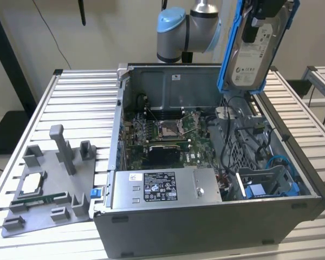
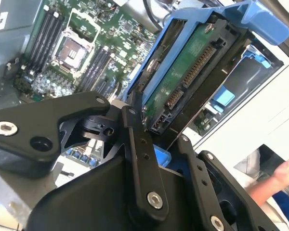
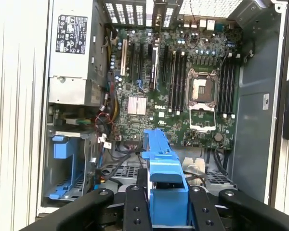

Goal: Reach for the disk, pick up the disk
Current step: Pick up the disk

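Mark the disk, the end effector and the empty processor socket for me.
disk (image 1: 253,54): exterior view, on its white label.
end effector (image 3: 167,204): first wrist view, midway between its fingertips, closed on the disk's blue frame.
processor socket (image 3: 202,88): first wrist view, its centre.

Silver arm with light-blue joint caps; black, screw-studded end effector

Open computer case, grey fixture tray

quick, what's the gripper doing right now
Gripper: shut on the disk, held in its blue frame above the open computer case.
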{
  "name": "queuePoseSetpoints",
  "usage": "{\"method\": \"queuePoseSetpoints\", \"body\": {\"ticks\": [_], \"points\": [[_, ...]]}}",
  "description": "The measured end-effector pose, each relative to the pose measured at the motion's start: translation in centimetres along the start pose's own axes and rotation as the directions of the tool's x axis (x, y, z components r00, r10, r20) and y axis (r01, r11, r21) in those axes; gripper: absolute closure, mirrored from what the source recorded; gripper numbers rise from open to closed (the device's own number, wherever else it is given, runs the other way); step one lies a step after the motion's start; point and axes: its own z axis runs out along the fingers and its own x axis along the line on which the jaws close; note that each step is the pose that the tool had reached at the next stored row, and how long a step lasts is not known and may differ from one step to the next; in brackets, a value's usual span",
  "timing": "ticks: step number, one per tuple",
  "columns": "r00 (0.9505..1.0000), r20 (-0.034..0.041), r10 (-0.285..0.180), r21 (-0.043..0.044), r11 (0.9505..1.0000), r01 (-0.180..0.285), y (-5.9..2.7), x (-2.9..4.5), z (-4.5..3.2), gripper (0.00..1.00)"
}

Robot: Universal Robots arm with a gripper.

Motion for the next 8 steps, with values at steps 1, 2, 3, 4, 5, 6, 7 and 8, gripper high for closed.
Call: {"method": "queuePoseSetpoints", "body": {"ticks": [1, 2, 3, 4, 5, 6, 7, 8], "points": [[1.0000, 0.0000, 0.000, 0.0000, 1.0000, 0.000, 0.01, 0.26, 0.00, 1.00], [1.0000, 0.0001, 0.001, 0.0000, 1.0000, -0.001, 0.02, 0.52, -0.01, 1.00], [1.0000, 0.0001, 0.001, 0.0000, 1.0000, -0.001, 0.03, 0.78, -0.01, 1.00], [1.0000, 0.0002, 0.002, 0.0000, 1.0000, -0.002, 0.04, 1.04, -0.02, 1.00], [1.0000, 0.0005, 0.002, 0.0000, 1.0000, -0.002, 0.05, 1.29, -0.02, 1.00], [1.0000, 0.0007, 0.002, 0.0001, 1.0000, -0.002, 0.06, 1.54, -0.03, 1.00], [1.0000, 0.0009, 0.002, 0.0001, 1.0000, -0.002, 0.07, 1.81, -0.03, 1.00], [1.0000, 0.0011, 0.003, 0.0001, 1.0000, -0.003, 0.09, 2.06, -0.04, 1.00]]}}
